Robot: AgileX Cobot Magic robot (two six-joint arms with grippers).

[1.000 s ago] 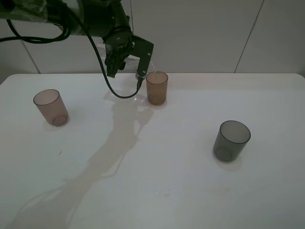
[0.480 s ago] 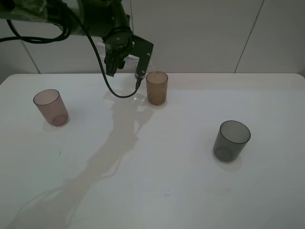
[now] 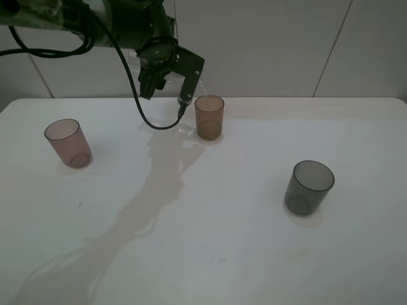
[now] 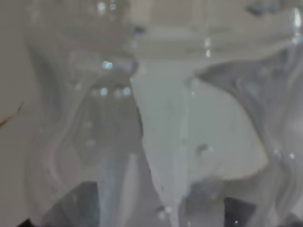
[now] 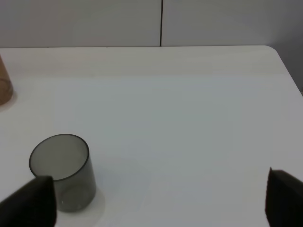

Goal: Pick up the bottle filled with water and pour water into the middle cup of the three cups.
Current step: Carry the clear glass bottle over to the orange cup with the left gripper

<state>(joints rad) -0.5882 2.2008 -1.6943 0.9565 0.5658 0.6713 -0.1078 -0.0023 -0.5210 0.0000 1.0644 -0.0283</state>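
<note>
Right tool: dark fingertips set wide apart, holding nothing, hanging over the white surface. Dark grey cup: upright, nearest item on the right side, just ahead of the right tool in its wrist view. Pinkish-brown cup: upright, further back on the left, well apart from the others. Middle cup: amber, upright, at the far centre of the surface. Bottle: clear plastic, gripped in the left tool and filling the left wrist view. It is raised off the surface, just beside the middle cup on its left and above rim height. Its tilt cannot be told against the pale wall. Left tool: closed tight on the bottle, fingers pointing down. Left arm: dark, reaching in from the far left, wrist bent downward over the far edge of the surface.
</note>
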